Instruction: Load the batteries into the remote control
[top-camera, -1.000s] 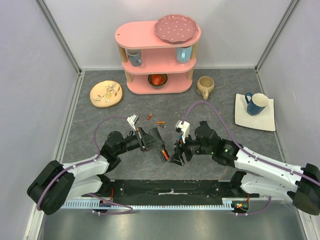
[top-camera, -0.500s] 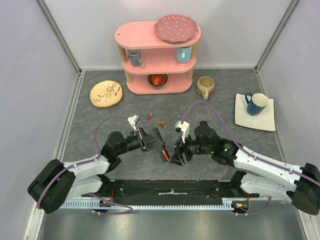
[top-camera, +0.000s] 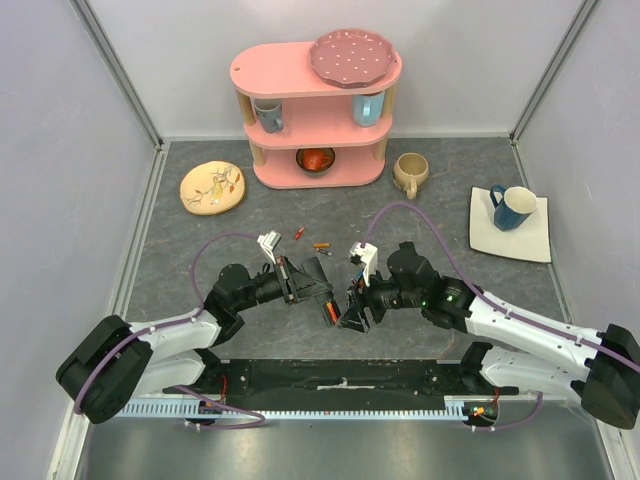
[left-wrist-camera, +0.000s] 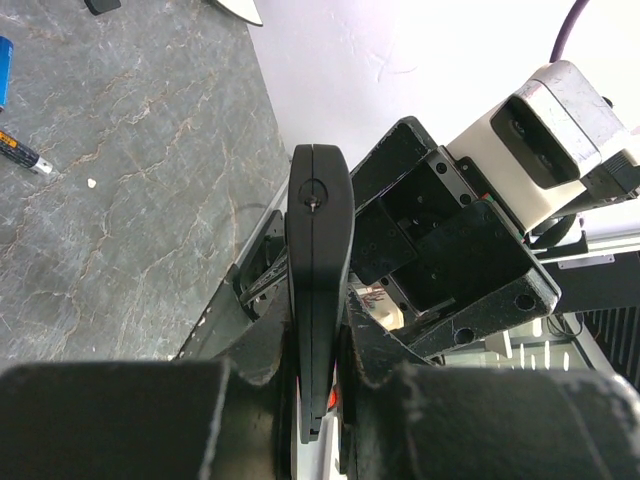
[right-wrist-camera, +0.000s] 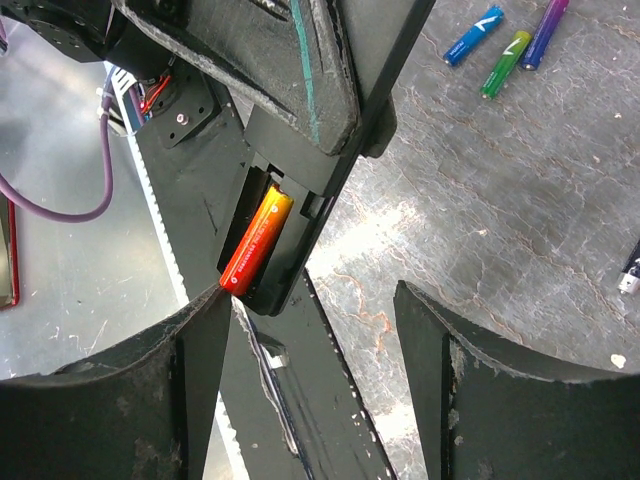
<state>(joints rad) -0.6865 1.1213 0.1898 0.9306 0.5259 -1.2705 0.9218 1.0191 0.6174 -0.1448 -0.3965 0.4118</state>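
Edgewise, the remote control (left-wrist-camera: 318, 250) sits clamped in the left claw (left-wrist-camera: 318, 385).

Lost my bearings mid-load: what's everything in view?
shelf: one, pink, far side
dotted plate: one, mauve, atop shelf
shelf mugs: two, blue, middle tier
bowl: one, red, bottom tier
patterned plate: one, yellowish, far left
beige mug: one, beige, right of shelf
square plate: one, white, far right
blue mug: one, blue, on square plate
loose batteries: at least four, mixed colours, in front of shelf
remote control: one, black, centre, near side
loaded battery: one, orange-red, in remote control's recess
left tool: one, black, shut on remote control
right tool: one, black, open beside recess
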